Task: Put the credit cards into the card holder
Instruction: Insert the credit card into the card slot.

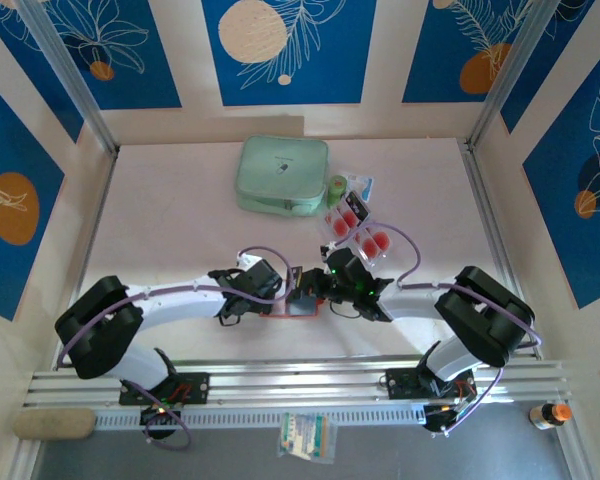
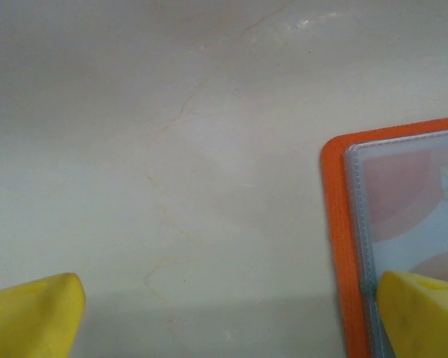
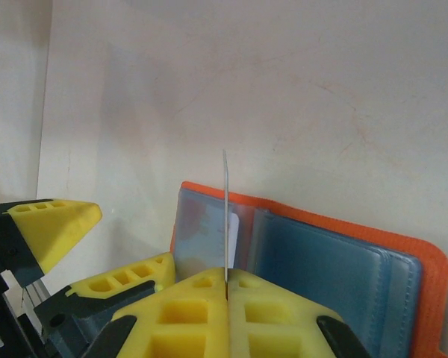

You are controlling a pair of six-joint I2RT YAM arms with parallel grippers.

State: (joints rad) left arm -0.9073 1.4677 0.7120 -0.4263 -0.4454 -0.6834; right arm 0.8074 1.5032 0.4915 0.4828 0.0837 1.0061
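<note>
The orange-red card holder (image 1: 292, 311) lies open at the table's near middle, between both wrists. My right gripper (image 3: 226, 280) is shut on a pale credit card (image 3: 225, 212), seen edge-on and standing upright over the holder's (image 3: 343, 261) greyish clear pockets. My left gripper (image 2: 231, 306) is open wide, low over the table at the holder's left edge. Its right fingertip (image 2: 422, 313) overlaps the orange rim (image 2: 334, 224), and its left one sits over bare table. A card with red circles (image 2: 411, 194) shows through a clear pocket. More credit cards (image 1: 358, 228) lie behind the right gripper (image 1: 325, 290).
A mint-green zip case (image 1: 282, 175) sits at the back centre, with a small green roll (image 1: 337, 185) beside it. The spare cards rest in a clear tray (image 1: 365, 190). Aluminium rails (image 1: 300, 385) run along the near edge, with an orange bottle (image 1: 550, 413) beyond them.
</note>
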